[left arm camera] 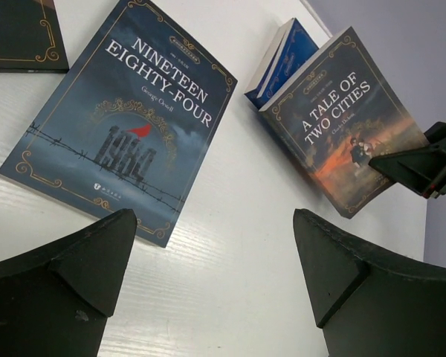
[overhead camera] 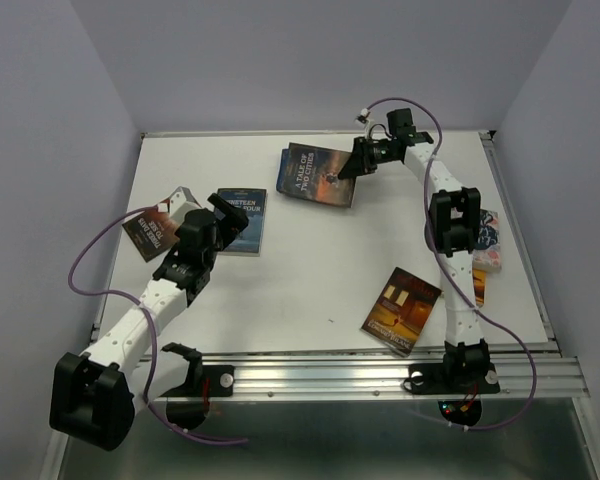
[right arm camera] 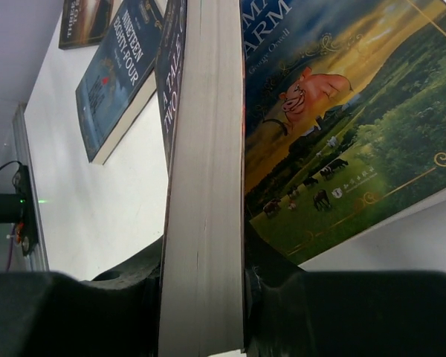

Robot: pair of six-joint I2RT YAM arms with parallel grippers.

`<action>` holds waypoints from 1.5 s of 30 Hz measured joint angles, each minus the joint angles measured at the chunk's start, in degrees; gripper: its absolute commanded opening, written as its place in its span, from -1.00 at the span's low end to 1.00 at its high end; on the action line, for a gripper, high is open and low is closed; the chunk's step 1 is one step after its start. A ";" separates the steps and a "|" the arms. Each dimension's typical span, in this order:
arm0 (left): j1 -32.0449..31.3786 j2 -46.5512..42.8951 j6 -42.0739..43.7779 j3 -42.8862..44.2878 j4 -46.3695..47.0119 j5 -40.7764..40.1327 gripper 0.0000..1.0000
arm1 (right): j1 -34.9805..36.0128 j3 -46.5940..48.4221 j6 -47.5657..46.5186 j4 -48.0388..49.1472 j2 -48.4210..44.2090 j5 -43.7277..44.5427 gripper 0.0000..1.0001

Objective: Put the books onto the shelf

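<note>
**Right fingers grip "A Tale of Two Cities"; left fingers spread wide**

The right fingers (right arm camera: 357, 312) are clamped on the page edge of the dark book (right arm camera: 204, 186) titled "A Tale of Two Cities". Just beside that book is a pig-cover book (right arm camera: 334, 104) reading "…ARM" and "George Orwell". The left fingers (left arm camera: 59, 282) stand wide apart and grip nothing. They are well left of the dark book, over the left side of the blue book (left arm camera: 126, 119), "Nineteen Eighty-Four", which lies flat on the white counter (overhead camera: 310, 270). An orange-brown book (overhead camera: 400, 310) lies nearer the arm bases than the dark book.
</note>
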 measured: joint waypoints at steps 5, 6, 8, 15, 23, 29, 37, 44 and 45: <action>0.85 1.11 0.63 0.02 0.04 1.95 0.98 | -0.55 0.48 3.72 3.56 1.36 -1.88 -0.59; 1.05 1.33 0.81 0.02 0.09 2.38 0.98 | -0.61 0.57 4.68 4.57 1.64 -2.16 -0.50; 1.38 1.84 1.01 0.02 0.09 3.02 0.98 | -0.61 0.61 7.08 7.58 2.56 -2.32 -0.27; 1.75 2.54 1.31 0.02 0.04 4.37 0.98 | -0.74 0.61 12.94 17.62 3.37 1.44 1.00; 2.32 2.54 1.92 0.02 -0.48 4.61 0.98 | -0.94 -7.78 10.75 21.09 -1.38 14.91 1.00; 2.93 2.29 1.86 0.02 -1.70 4.13 0.98 | -0.07 -18.67 4.44 20.68 -13.88 30.60 1.00; 6.32 2.16 1.66 -0.63 -2.16 1.97 0.98 | 9.62 -33.18 -12.13 20.83 -26.62 41.77 1.00; 10.93 9.62 3.37 -0.42 2.12 2.12 0.98 | 21.53 -33.81 -19.65 18.64 -20.74 49.09 1.00; 11.19 11.34 3.91 -0.02 2.64 2.51 0.98 | 21.64 -32.33 -19.47 18.64 -19.71 50.16 1.00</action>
